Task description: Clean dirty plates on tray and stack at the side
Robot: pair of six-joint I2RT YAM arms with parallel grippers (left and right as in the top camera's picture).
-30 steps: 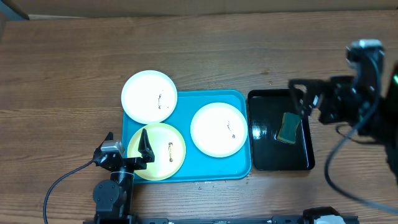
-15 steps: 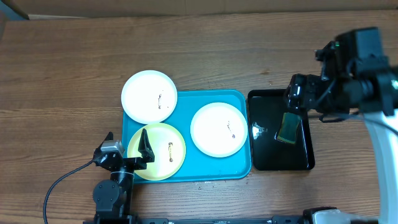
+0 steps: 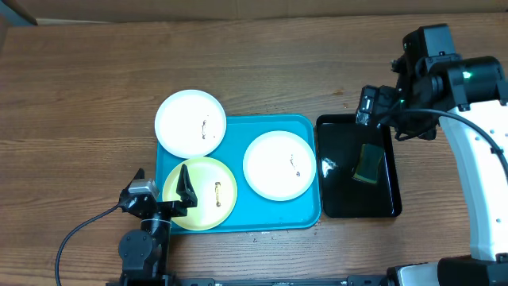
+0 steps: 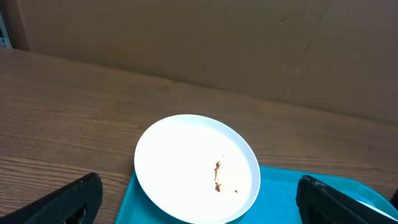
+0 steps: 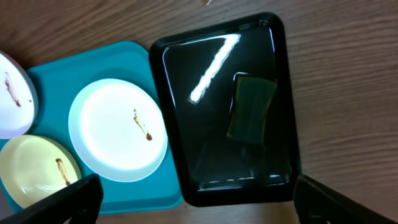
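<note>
The right gripper (image 5: 200, 200) has been brought above the sponge (image 3: 367, 163), open for pickup. The left gripper (image 4: 200, 202) is held open; the plates (image 3: 278, 165) are left smeared.

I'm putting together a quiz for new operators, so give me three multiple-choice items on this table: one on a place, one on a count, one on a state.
1. Where does the sponge lie?
A. in the black tray
B. on a white plate
C. on the bare wood

2. How many of the plates are white?
A. one
B. two
C. three

3. What state are the plates in?
A. smeared
B. wiped clean
C. stacked in one pile

Answers:
1 A: the sponge sits inside the black tray's rim.
2 B: two are white, and the third is the yellow-green plate.
3 A: each bears a small brown mark, and they lie side by side, not piled.
</note>
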